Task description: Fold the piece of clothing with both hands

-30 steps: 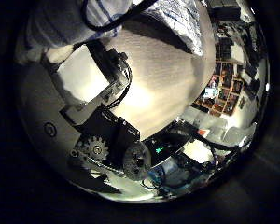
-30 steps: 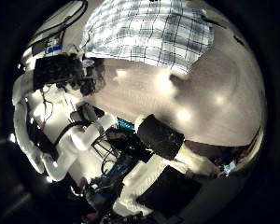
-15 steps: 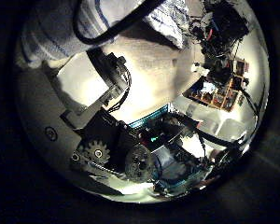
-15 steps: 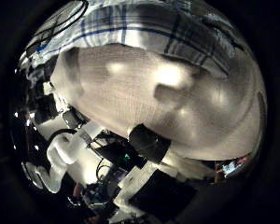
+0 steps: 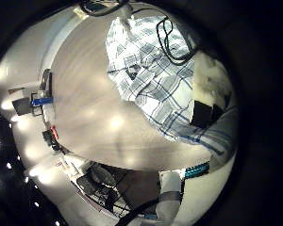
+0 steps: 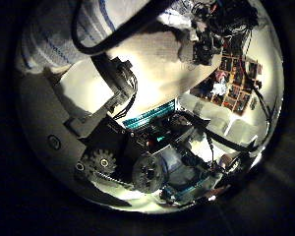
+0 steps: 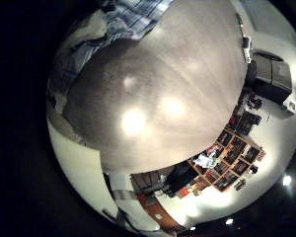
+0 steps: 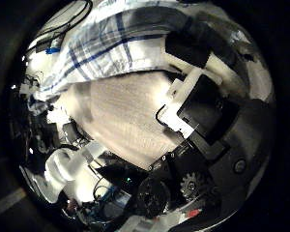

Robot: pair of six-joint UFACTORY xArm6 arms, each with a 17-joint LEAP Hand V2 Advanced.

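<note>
Closing in on the plaid shirt point(image 5: 151, 71) spread on the tabletop point(image 5: 80, 113), your right hand point(image 8: 208, 101) is now curling its fingers point(image 8: 188, 53) over the hem, while the left hand's grip stays unclear.

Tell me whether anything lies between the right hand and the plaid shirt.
Nothing visible does. In the right thumb side palm view the plaid shirt fills the area just past the right hand, with bare table beside them. The left little finger side view shows the shirt spread on the table.
</note>
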